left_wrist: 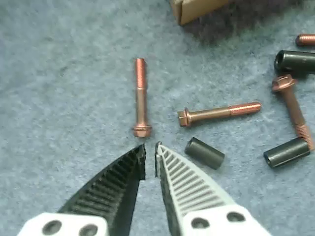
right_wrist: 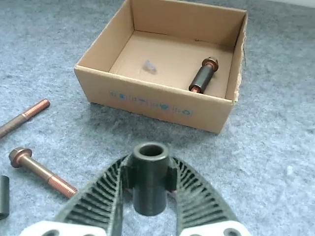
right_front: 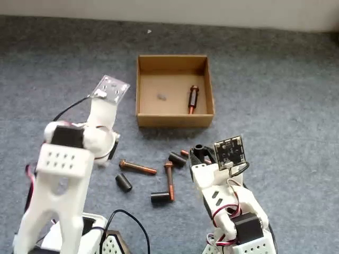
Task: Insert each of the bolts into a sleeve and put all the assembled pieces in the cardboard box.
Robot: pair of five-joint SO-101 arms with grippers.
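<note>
**Right fingers gripping a sleeve, left fingers empty, one assembled piece in box**

The right gripper (right_wrist: 149,169) sat low over the grey worktop (right_front: 275,106), fingers clamped on a black sleeve (right_wrist: 149,189) held upright, bore facing up. The left gripper (left_wrist: 150,151) was almost closed, with a thin slit between the fingers and nothing in them, its tips just short of the head of a copper bolt (left_wrist: 141,96).

Loose parts lay between the arms and the box. A second bolt (left_wrist: 219,112) lay crosswise, with a sleeve (left_wrist: 204,153) just beside it. A third bolt (left_wrist: 293,108) lay farther out, its threaded end touching another sleeve (left_wrist: 286,152). One more sleeve (left_wrist: 295,62) lay nearer the box, with a bolt tip (left_wrist: 306,39) at the frame edge.

Farthest back, the cardboard box (right_front: 175,120) stood open. The assembled piece (right_front: 193,99), a bolt through a sleeve, lay inside near the right wall, and a small pale speck (right_front: 162,97) lay on the floor of the box.
</note>
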